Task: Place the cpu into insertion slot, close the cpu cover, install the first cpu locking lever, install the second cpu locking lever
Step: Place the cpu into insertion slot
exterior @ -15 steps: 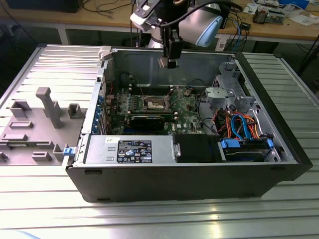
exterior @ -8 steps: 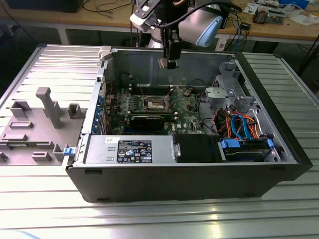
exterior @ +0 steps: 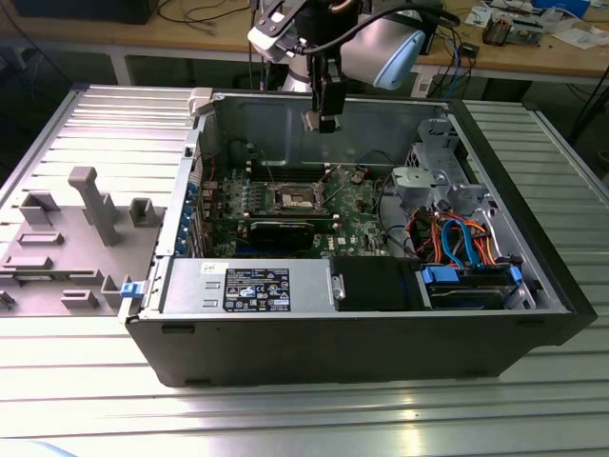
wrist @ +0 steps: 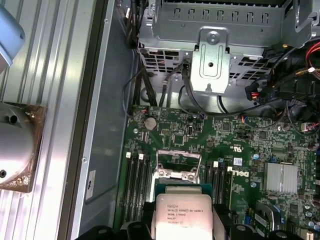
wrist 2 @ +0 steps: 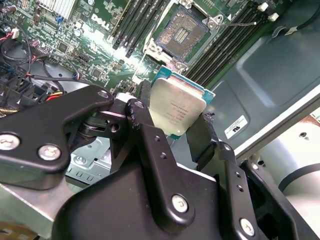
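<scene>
My gripper (wrist 2: 172, 120) is shut on the cpu (wrist 2: 176, 107), a small square chip with a silvery-grey top, held by its edges between two black fingers (wrist 2: 145, 125). In the first wrist view the cpu (wrist: 181, 216) hangs above the motherboard. The insertion slot (wrist 2: 183, 30) lies open and empty below, its cpu cover (wrist: 178, 161) raised. In the exterior view the gripper (exterior: 322, 119) hovers high over the open computer case, above the slot (exterior: 294, 197) at the motherboard's middle.
The black computer case (exterior: 343, 333) lies open on a ribbed metal table. Inside are a power supply (exterior: 252, 286), a drive cage (wrist: 212, 40), coloured cables (exterior: 455, 238) and memory slots (wrist: 136, 187). A grey fixture tray (exterior: 71, 238) sits at the exterior view's left.
</scene>
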You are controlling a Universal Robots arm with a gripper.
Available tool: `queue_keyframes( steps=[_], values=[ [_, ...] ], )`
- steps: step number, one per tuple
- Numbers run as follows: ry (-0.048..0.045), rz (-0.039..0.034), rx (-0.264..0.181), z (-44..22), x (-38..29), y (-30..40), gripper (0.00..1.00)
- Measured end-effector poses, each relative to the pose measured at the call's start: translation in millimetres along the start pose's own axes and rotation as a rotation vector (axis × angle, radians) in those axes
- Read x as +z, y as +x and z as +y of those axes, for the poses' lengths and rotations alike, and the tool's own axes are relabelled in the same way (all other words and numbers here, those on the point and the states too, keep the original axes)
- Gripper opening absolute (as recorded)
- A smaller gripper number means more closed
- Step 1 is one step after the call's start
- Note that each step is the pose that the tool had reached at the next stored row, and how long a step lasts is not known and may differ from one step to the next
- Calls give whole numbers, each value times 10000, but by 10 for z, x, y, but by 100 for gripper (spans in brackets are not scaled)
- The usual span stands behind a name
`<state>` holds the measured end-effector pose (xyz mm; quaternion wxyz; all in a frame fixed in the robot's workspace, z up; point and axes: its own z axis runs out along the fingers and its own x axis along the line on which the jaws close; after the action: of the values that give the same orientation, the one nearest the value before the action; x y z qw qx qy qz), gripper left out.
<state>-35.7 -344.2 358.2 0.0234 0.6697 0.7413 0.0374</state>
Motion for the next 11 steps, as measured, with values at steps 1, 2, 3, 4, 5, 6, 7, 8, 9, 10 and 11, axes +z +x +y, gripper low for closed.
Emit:
queue_keyframes(
  steps=[1, 2, 3, 4, 5, 6, 7, 8, 9, 10, 11],
  values=[
    [0, -1, 15, 0, 1, 0, 53],
    [0, -2, 31, 0, 3, 1, 53],
    [-1, -5, 56, -1, 6, 1, 53],
    [-2, -6, 69, -1, 7, 2, 53],
    [-1, -8, 84, -1, 9, 2, 53],
    [-2, -10, 108, -1, 11, 2, 53],
    [-2, -12, 122, -1, 12, 2, 53],
    [-2, -13, 135, -1, 13, 2, 53],
    [-2, -15, 155, -1, 14, 3, 53],
    [-2, -16, 167, -1, 15, 2, 53],
    [-3, -16, 170, -1, 15, 3, 53]
  ],
)
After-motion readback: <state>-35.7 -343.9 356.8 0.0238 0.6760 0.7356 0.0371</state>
